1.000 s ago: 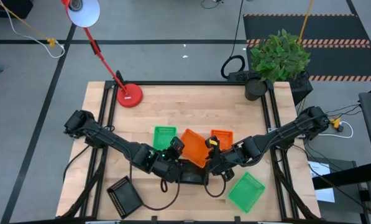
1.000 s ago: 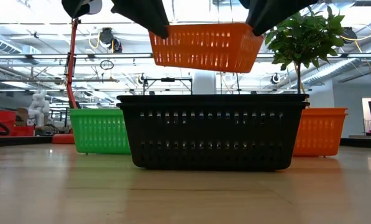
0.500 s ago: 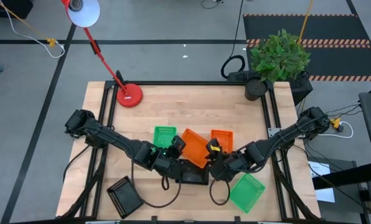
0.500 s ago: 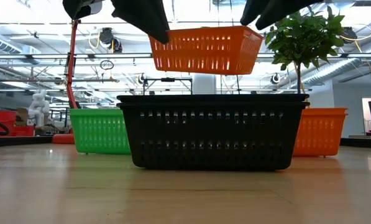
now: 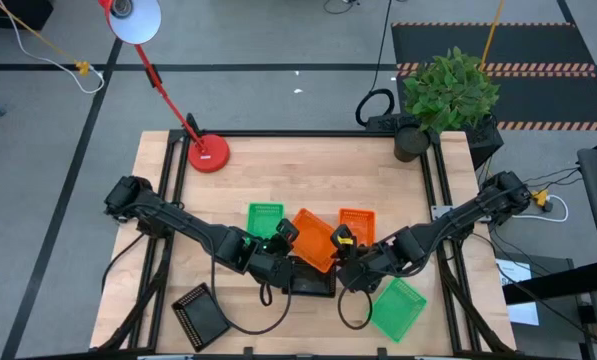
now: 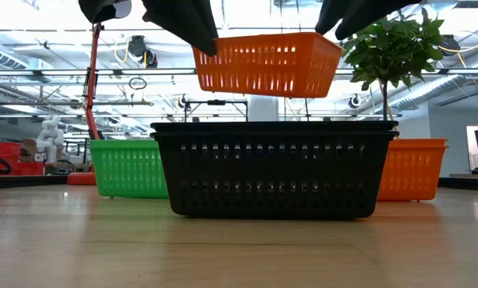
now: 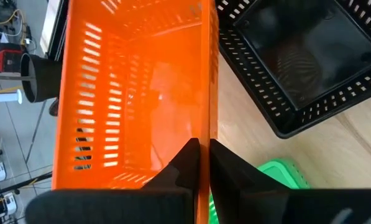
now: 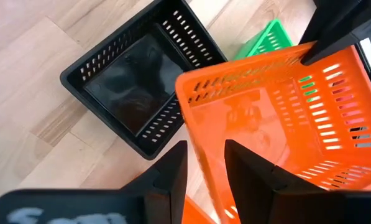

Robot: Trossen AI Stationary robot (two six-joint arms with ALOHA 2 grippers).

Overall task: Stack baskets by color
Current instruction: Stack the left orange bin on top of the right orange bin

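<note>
An orange basket (image 5: 313,240) hangs in the air over a black basket (image 6: 275,172) that stands on the table. My left gripper (image 7: 204,144) is shut on its left end. My right gripper (image 8: 206,149) is open at its right end, one finger on each side of the wall (image 8: 204,134). On the table stand a green basket (image 5: 265,218), a second orange basket (image 5: 356,222), another green basket (image 5: 396,307) and a black basket (image 5: 200,315). My left gripper pinches the upper edge of the orange basket's wall (image 7: 205,118) near a corner at the left end, one finger inside and one outside. The fingers slant down from the table's left. The basket hangs clear above the black basket (image 7: 297,62), open top up, nearly level. My right gripper's fingers (image 8: 247,168) straddle the wall near a corner; I cannot tell whether they touch it.
A red lamp base (image 5: 208,153) stands at the far left of the table and a potted plant (image 5: 448,95) at the far right corner. Bare wood lies along the far side and at the near left, around the black basket.
My right gripper has opened and rolled a little, with the wall at the orange basket's right end still between its fingers. That end now sits about as high as before, and the basket's tilt is much the same. The left end has stayed where it was in my left gripper.
</note>
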